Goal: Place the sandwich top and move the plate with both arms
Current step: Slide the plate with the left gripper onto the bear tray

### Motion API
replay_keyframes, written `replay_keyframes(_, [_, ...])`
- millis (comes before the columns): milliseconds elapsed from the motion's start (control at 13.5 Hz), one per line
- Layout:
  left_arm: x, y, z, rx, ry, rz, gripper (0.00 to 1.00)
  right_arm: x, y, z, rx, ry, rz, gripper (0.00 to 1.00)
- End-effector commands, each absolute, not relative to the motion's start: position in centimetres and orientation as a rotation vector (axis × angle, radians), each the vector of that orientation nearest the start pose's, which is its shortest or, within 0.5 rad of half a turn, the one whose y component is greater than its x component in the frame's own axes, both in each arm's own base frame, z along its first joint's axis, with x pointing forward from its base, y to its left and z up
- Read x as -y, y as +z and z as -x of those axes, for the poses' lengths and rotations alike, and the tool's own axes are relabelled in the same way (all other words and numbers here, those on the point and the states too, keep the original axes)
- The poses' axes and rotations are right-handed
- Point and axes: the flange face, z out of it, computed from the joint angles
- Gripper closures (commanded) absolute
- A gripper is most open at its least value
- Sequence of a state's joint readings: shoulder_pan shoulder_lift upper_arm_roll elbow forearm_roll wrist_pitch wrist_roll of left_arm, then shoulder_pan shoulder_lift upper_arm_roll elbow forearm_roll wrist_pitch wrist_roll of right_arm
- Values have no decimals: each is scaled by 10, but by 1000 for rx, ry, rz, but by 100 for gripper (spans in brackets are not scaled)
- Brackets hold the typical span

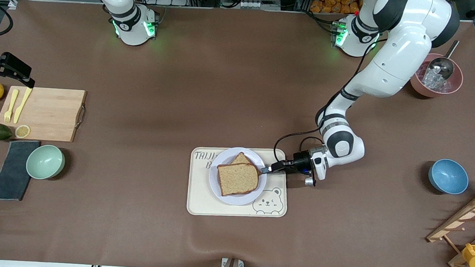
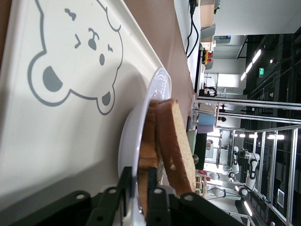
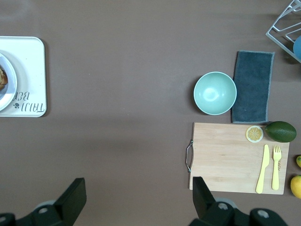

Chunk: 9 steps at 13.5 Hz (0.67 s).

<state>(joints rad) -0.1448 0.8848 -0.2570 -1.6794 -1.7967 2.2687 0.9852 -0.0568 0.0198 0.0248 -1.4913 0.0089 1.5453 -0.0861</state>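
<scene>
Two slices of bread are stacked on the plate, the sandwich top uppermost and skewed so a corner of the lower slice peeks out. The plate rests on the cream bear tray, near the middle of the desk.

Placing looks all but finished: the left end effector sits low at the stack's edge toward the left arm's end, its fingers a narrow gap apart at the bread's crust, and whether they grip it I cannot tell. Next, I judge, it must let go fully and take the plate's rim, while the other arm comes in for the shared carry.

Reaching low, the left arm has its forearm folded down and wrist level. The right end effector waits, fingers spread wide and empty, above bare desk beside the cutting board.
</scene>
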Motion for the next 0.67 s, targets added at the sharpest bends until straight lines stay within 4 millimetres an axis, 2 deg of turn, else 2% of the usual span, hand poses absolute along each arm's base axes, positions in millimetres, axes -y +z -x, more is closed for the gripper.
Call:
replay_keyframes(0, [268,107,-612,-213,136,-1841,0,21,645,-558,63,-39,3138,0])
replay_keyframes(149, [257,110,-618,-179,141,-1864,0,21,645,-558,63,-39,3137,0])
replay_keyframes(446, [254,120,-623,-187,121,-1873,0,23,645,-559,58,-41,3137,0])
replay_keyframes(595, [247,136,-630,-170,95,-1907,0,25,648,-559,56,-53,3139,0])
